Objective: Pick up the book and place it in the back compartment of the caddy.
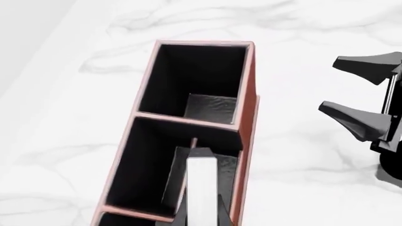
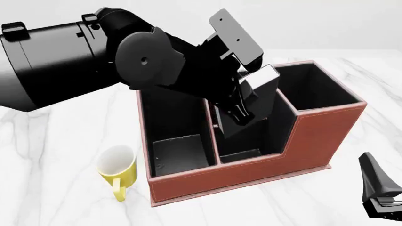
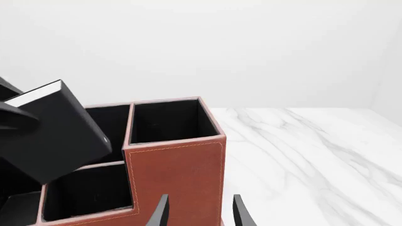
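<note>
Risk as I see it: my left gripper (image 2: 242, 110), jaws clamped on the tilted book (image 3: 53, 134) at centre frame above the caddy (image 2: 314, 141), could release into the deeper middle pocket, while my right gripper (image 3: 197, 212) idles part-open lower right.

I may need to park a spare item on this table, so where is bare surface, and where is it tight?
Bare white marble table lies left of the yellow mug, and more between the reddish-brown leather-look caddy and the open right gripper. It is crowded over the caddy's middle, where the left gripper holds the black-covered book tilted.
</note>
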Controlling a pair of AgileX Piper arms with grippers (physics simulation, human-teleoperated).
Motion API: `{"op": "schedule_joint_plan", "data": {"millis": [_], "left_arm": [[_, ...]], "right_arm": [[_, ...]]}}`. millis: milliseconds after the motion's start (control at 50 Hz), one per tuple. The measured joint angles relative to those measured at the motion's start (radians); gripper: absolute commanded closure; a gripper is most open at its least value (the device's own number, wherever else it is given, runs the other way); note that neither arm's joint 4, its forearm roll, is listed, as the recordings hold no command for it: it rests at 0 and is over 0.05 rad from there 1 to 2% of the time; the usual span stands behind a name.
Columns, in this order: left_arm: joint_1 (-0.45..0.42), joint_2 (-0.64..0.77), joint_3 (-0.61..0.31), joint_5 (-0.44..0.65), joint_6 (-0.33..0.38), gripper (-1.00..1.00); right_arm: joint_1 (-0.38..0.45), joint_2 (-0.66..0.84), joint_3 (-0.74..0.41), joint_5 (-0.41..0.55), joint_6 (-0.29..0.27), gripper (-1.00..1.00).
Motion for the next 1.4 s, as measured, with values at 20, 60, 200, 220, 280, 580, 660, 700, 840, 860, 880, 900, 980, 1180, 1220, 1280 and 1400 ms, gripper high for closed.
{"op": "schedule_joint_plan", "data": {"millis": [20, 60, 200, 220, 280, 580, 660, 700, 840, 860, 880, 900, 980, 1180, 1220, 1280, 1400], "left_arm": [[0.001, 0.002, 0.003, -0.003, -0.001, 1.00], [0.002, 0.007, 0.008, -0.011, -0.001, 1.00], [0.005, 0.020, 0.022, -0.029, -0.004, 1.00], [0.005, 0.021, 0.024, -0.031, -0.005, 1.00], [0.006, 0.025, 0.029, -0.040, -0.007, 1.00], [-0.011, 0.032, 0.085, -0.089, -0.031, 1.00], [-0.015, 0.033, 0.098, -0.098, -0.035, 1.00], [-0.015, 0.035, 0.102, -0.101, -0.037, 1.00], [-0.015, 0.044, 0.107, -0.107, -0.041, 1.00], [-0.014, 0.045, 0.108, -0.108, -0.041, 1.00], [-0.014, 0.047, 0.108, -0.109, -0.042, 1.00], [-0.014, 0.048, 0.108, -0.109, -0.042, 1.00], [-0.014, 0.055, 0.108, -0.111, -0.043, 1.00], [-0.015, 0.075, 0.100, -0.114, -0.042, 1.00], [-0.014, 0.080, 0.100, -0.114, -0.041, 1.00], [-0.013, 0.088, 0.097, -0.115, -0.039, 1.00], [-0.009, 0.102, 0.094, -0.117, -0.036, 1.00]], "right_arm": [[0.000, 0.000, 0.000, 0.000, 0.000, -1.00], [0.000, 0.000, 0.000, 0.000, 0.000, -1.00], [0.000, 0.000, 0.000, 0.000, 0.000, -1.00], [0.000, 0.000, 0.000, 0.000, 0.000, -1.00], [0.000, 0.000, 0.000, 0.000, 0.000, -1.00], [0.000, 0.000, 0.000, 0.000, 0.000, -1.00], [0.000, 0.000, 0.000, 0.000, 0.000, -1.00], [0.000, 0.000, 0.000, 0.000, 0.000, -1.00], [0.000, 0.000, 0.000, 0.000, 0.000, -1.00], [0.000, 0.000, 0.000, 0.000, 0.000, -1.00], [0.000, 0.000, 0.000, 0.000, 0.000, -1.00], [0.000, 0.000, 0.000, 0.000, 0.000, -1.00], [0.000, 0.000, 0.000, 0.000, 0.000, -1.00], [0.000, 0.000, 0.000, 0.000, 0.000, -1.00], [0.000, 0.000, 0.000, 0.000, 0.000, -1.00], [0.000, 0.000, 0.000, 0.000, 0.000, -1.00], [0.000, 0.000, 0.000, 0.000, 0.000, -1.00]]}}
